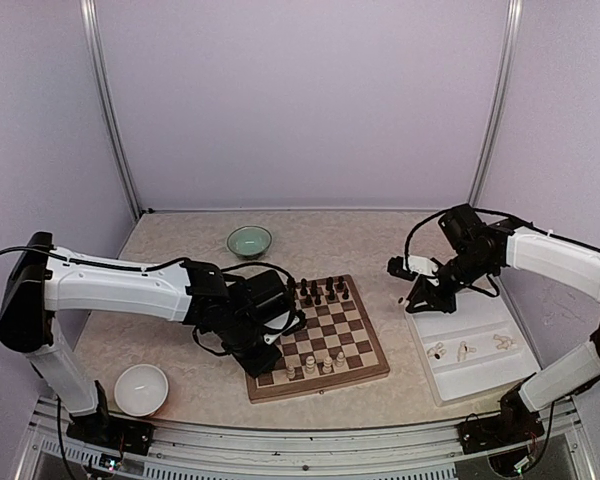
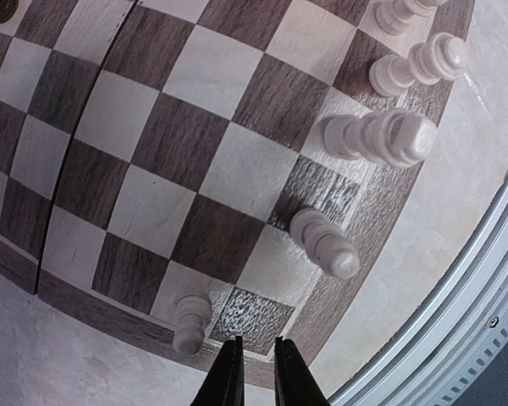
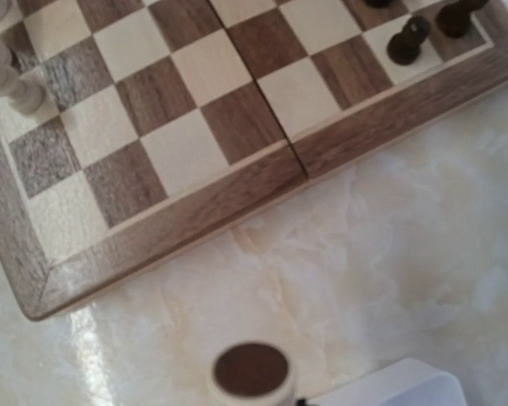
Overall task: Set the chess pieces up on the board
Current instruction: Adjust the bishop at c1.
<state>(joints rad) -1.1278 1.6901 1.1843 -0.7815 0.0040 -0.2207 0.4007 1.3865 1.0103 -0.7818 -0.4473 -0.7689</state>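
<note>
Nearest you, your left tool [image 2: 256, 347] hangs over the near left corner of the board [image 1: 320, 386]. Its two fingers are clenched almost together, and there is nothing in them. Just past it, a few cream pieces [image 1: 326, 362] stand in the near row. The squares further right in that row look bare.

Out to your right, your right tool [image 1: 408, 272] is up over the worktop [image 1: 180, 330], between the board and the white tray [image 1: 480, 380]. It looks to be grasping one cream piece [image 3: 251, 372]. You can see its round brown bottom in the right wrist view, but the fingers do not show there. More spare pieces [image 1: 465, 349] lie flat in the tray. The dark pieces [image 1: 320, 290] stand along the far side of the board.

I think you are carrying this piece to the board. Next, bring it over a bare near-row square. Turn its bottom down, lower it softly, and let go without bumping the others.
</note>
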